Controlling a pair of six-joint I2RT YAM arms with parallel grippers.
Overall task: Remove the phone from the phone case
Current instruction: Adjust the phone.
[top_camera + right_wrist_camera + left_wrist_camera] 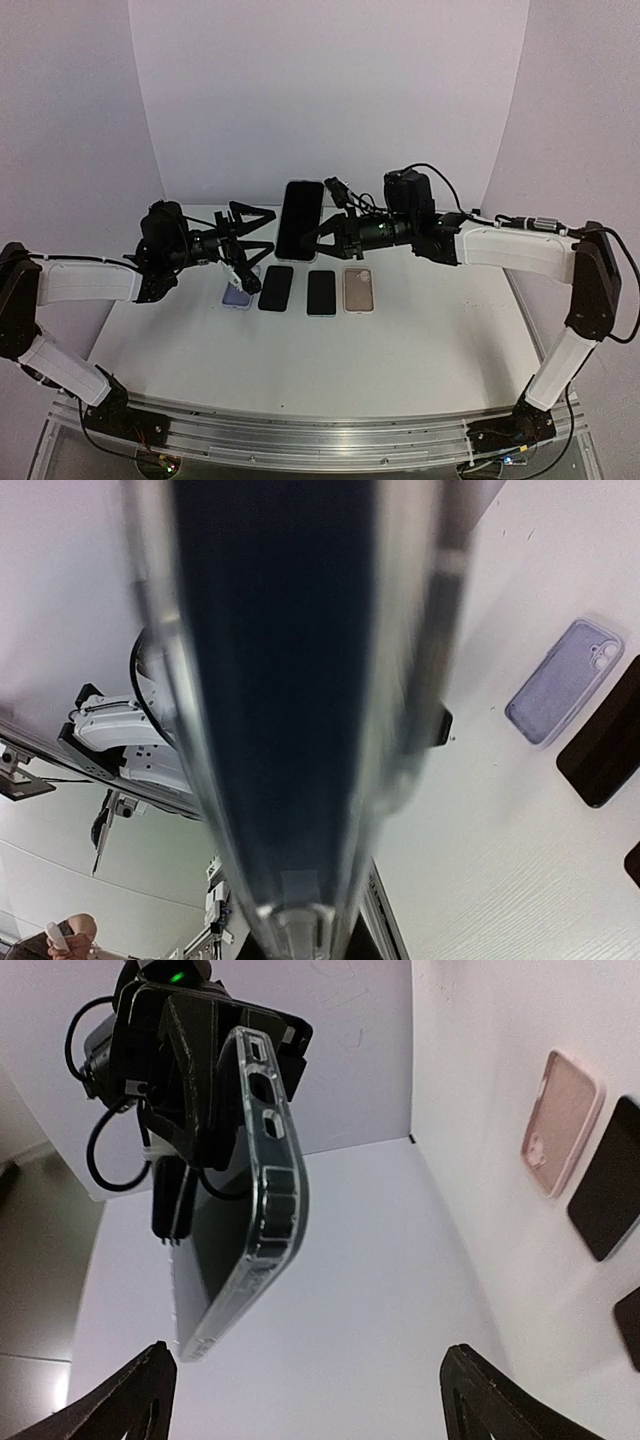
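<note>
A black phone in a clear case [300,218] is held upright in the air above the table's back. My right gripper [328,236] is shut on its lower right edge. In the right wrist view the cased phone [280,700] fills the middle, and my right gripper [300,935] is mostly hidden behind it. My left gripper [250,232] is open and empty, just left of the phone. In the left wrist view the clear case [245,1210] hangs beyond my left gripper [310,1400], apart from both fingertips [130,1400].
On the table [420,340] lie in a row a lilac case [237,292], a black phone [276,288], a second black phone [321,292] and a pink case [358,289]. The pink case [562,1120] and lilac case [562,680] also show in the wrist views.
</note>
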